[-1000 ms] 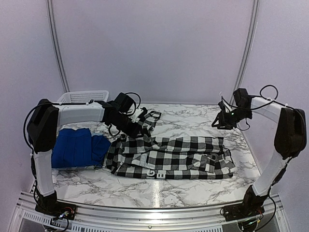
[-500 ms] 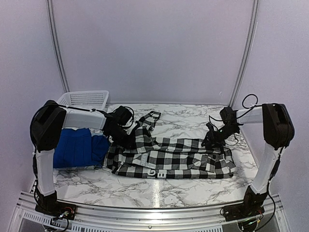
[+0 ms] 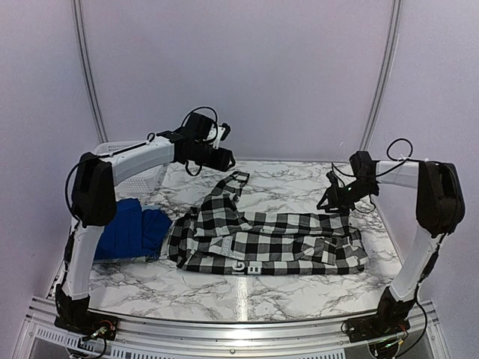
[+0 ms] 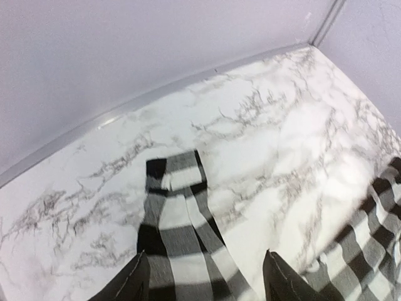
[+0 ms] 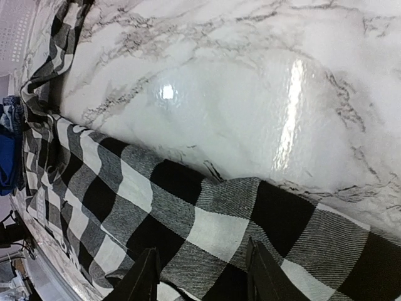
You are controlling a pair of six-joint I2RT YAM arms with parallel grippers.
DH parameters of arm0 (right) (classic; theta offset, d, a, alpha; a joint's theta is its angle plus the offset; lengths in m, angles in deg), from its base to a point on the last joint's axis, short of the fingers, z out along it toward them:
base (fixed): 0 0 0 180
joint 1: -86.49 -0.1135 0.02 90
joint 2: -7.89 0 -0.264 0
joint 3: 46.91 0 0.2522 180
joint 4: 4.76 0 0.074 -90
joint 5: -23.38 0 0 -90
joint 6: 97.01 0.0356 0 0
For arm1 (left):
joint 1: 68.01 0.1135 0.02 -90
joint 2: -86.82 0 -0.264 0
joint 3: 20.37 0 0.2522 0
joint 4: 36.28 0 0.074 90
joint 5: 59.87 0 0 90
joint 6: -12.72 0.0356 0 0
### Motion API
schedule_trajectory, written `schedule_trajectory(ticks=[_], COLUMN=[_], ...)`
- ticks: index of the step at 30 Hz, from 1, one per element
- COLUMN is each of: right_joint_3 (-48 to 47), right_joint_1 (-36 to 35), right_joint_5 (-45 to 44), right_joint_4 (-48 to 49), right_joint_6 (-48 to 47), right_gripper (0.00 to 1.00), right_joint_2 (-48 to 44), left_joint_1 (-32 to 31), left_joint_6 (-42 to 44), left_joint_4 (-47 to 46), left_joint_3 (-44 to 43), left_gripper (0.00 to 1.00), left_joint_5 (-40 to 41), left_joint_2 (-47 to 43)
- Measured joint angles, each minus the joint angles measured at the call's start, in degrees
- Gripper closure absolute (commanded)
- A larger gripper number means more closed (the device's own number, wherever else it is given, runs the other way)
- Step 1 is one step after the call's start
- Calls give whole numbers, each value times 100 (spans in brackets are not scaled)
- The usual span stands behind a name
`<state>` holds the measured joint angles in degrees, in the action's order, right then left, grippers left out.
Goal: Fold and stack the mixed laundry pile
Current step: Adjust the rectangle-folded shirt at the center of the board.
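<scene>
The checked shirt point(image 3: 269, 243) lies spread lengthwise across the middle of the counter point(image 3: 299, 179), unfolded, with one strip trailing toward the far side. The blue shirt point(image 3: 123, 228) sits in a compact heap touching its left end. Most of the job looks undone. The left tool point(image 4: 203, 282) hangs released above the strip, and the right tool point(image 5: 202, 273) hovers parted over the shirt's far right edge, gripping nothing.

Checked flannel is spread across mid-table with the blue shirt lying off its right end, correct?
No. The blue shirt lies off the left end of the checked flannel, not the right; the top external view shows it. The rest holds.
</scene>
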<state>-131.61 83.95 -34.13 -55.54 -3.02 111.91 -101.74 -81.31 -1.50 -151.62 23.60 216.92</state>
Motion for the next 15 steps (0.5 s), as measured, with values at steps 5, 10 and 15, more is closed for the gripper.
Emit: schedule_trajectory(ticks=[5,10,15], right_joint_3=[-61,-61,-238], right_joint_1=[37,50,55], right_joint_5=[4,24,28], right_joint_4=[87,120,87], right_joint_6=[28,61,55], right_gripper=[57,57,57], right_joint_2=[-109,-101,24], left_joint_1=[284,516,581], left_joint_6=[-140,-247,-264], left_joint_4=[-9,-70,-59], left_joint_3=[-1460,-1965,-1952], left_gripper=[35,35,36], left_joint_5=[129,361,417], left_joint_2=[1294,2203,2439])
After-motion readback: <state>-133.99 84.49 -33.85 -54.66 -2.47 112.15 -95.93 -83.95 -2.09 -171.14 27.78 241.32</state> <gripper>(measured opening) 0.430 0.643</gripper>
